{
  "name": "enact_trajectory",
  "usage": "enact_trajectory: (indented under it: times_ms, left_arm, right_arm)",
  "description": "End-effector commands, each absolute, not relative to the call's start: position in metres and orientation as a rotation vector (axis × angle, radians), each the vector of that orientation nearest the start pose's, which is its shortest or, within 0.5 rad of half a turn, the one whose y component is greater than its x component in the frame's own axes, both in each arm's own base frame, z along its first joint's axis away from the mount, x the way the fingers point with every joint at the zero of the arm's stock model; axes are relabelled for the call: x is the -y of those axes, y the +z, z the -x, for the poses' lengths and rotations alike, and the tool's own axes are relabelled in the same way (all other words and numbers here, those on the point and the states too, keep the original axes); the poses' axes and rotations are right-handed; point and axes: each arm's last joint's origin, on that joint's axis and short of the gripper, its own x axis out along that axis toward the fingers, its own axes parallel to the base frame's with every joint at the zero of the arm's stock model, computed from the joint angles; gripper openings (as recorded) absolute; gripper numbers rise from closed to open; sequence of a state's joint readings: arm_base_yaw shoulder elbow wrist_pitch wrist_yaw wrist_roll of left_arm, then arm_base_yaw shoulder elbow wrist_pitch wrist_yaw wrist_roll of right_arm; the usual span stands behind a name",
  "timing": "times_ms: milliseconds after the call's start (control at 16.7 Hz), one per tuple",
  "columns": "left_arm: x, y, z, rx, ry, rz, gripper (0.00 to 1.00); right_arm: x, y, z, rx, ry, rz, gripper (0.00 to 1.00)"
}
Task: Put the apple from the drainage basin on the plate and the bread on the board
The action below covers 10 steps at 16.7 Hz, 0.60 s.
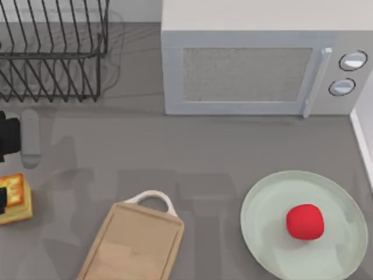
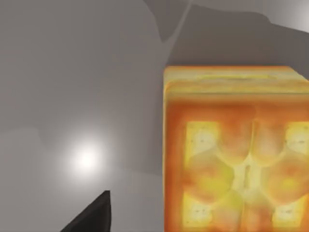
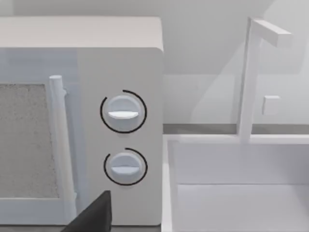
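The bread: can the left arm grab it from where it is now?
Probably yes. The left gripper sits right at the bread on the table's left edge, and the left wrist view shows the bread up close with nothing in between.

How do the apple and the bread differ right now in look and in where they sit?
The apple is a plain red ball; the bread is a square chunk with a toasted orange top and pale yellow sides. The apple lies on the plate at the table's right; the bread sits on the bare table at the far left, off the board, with the left gripper at it. Both are similarly small.
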<state>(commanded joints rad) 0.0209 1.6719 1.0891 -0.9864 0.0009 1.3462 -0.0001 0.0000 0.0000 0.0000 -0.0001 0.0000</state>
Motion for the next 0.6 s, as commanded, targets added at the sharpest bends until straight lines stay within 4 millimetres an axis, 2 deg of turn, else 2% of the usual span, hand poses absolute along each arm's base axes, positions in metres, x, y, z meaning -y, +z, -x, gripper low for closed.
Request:
enact_trajectory:
  times_ms: [300,420,600]
  left_arm:
    - [-0.007,0.178,-0.29,-1.313,-1.026,-1.027,1.0]
    - [-0.007,0.167,-0.29,-1.319,-1.029,-1.024,1.0]
    - [-0.008,0.139,-0.293,-1.309,-1.022,-1.028,1.0]
  right_arm:
    - [0.001,0.16,-0.106,0.0,0.0,0.0,1.0]
    - [0.001,0.16,-0.106,0.0,0.0,0.0,1.0]
    - [0.001,0.16,-0.106,0.0,0.0,0.0,1.0]
